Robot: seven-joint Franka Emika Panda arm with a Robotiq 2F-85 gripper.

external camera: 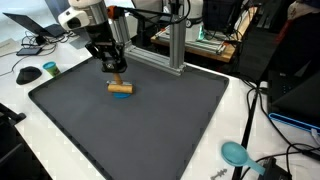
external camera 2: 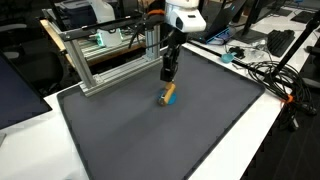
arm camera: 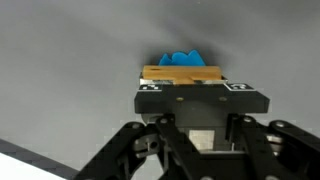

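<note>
A short wooden block (arm camera: 182, 73) lies crosswise at my gripper's (arm camera: 190, 84) tips in the wrist view, with a small blue piece (arm camera: 180, 58) just beyond it. In both exterior views the gripper (external camera: 117, 78) (external camera 2: 168, 82) points down over the far part of the dark grey mat (external camera: 150, 130) (external camera 2: 150, 140). It is shut on an upright wooden piece above the block (external camera: 120, 88) (external camera 2: 168, 96), which sits low at the mat's surface. The blue piece (external camera 2: 171, 89) touches the block. My fingertips are hidden behind the gripper's black body, and whether the block rests on the mat is unclear.
An aluminium frame (external camera: 165, 45) (external camera 2: 110, 55) stands along the mat's far edge, close behind the gripper. A teal round object (external camera: 236, 153) and cables lie on the white table beside the mat. A dark mouse (external camera: 28, 74) sits off the mat's corner.
</note>
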